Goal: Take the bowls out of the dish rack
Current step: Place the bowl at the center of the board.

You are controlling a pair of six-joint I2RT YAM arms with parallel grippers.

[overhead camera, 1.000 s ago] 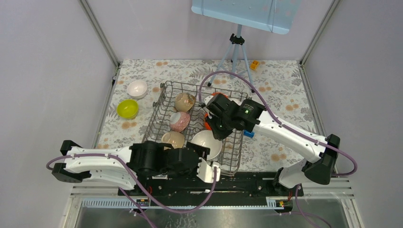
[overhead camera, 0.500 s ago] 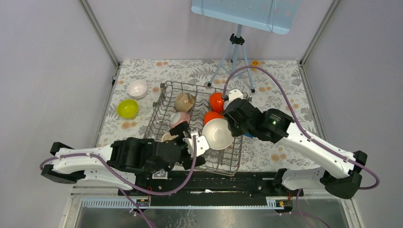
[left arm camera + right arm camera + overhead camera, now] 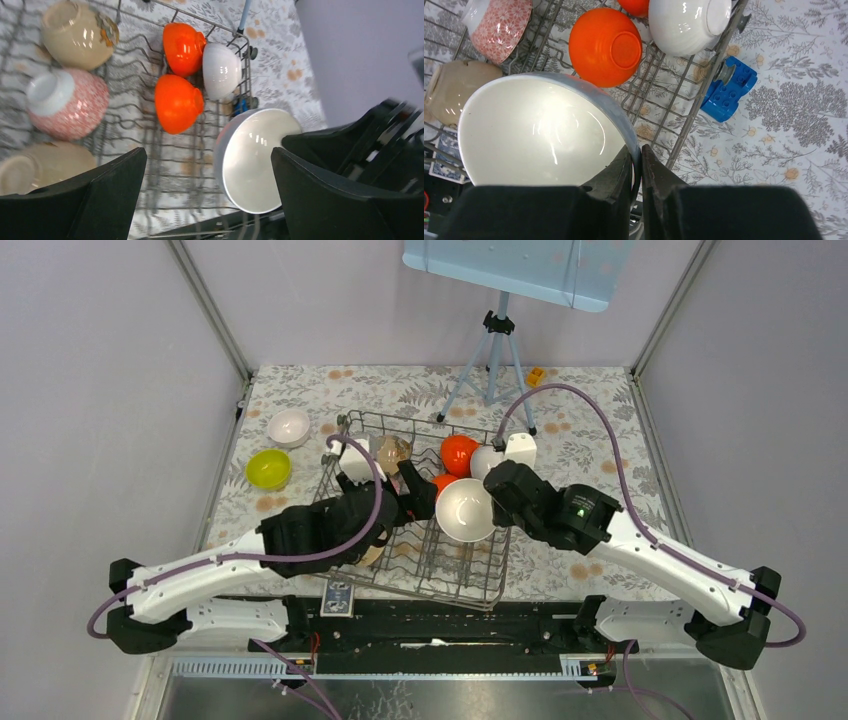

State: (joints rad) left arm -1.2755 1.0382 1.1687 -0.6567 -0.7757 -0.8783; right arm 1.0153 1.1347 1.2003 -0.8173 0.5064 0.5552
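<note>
The grey wire dish rack [image 3: 440,562] stands mid-table. My right gripper [image 3: 637,150] is shut on the rim of a white bowl [image 3: 539,130], which it holds tilted above the rack's near right part [image 3: 465,510]. My left gripper [image 3: 209,155] hangs wide open over the rack's middle [image 3: 410,495], with nothing between its fingers; the held bowl [image 3: 255,160] is just to its right. Inside the rack lie two orange-red bowls [image 3: 183,47] [image 3: 177,102], a white bowl [image 3: 221,70], a pink bowl [image 3: 67,102] and two beige bowls [image 3: 77,35] [image 3: 45,165].
A white bowl [image 3: 289,426] and a lime-yellow bowl [image 3: 268,468] sit on the cloth left of the rack. A blue block [image 3: 729,89] lies against the rack's right side. A grey tripod [image 3: 497,350] stands behind the rack. Enclosure walls close both sides.
My right gripper has taken the white bowl by its rim and raised it off the rack's near part. My left gripper has opened wide and swung from the near edge in over the rack.
</note>
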